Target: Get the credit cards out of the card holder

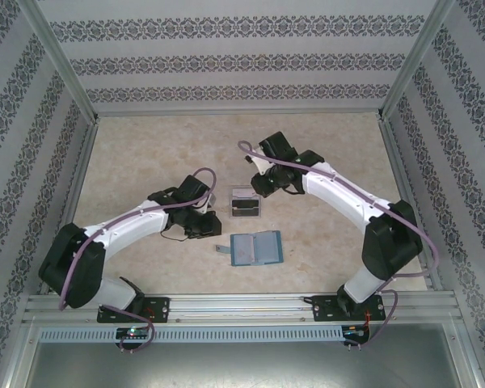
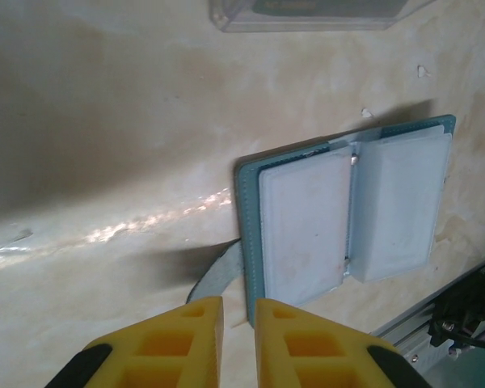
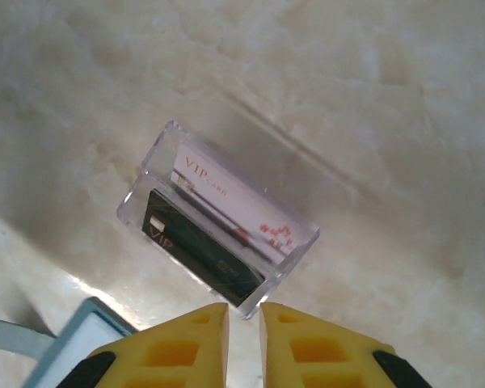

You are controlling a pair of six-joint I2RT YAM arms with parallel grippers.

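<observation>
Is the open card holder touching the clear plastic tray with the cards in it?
Apart. The top external view shows bare table between the card holder and the clear tray; the left wrist view shows the same gap.

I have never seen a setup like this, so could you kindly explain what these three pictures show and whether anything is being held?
Two white robot arms are bolted at the table's near edge. The overhead picture shows both; the other two come from cameras on each wrist, with yellow fingers at the bottom. On the table, the teal card holder lies open beside a clear plastic tray holding a white card and a dark card. The left gripper and right gripper are nearly closed, holding nothing.
</observation>
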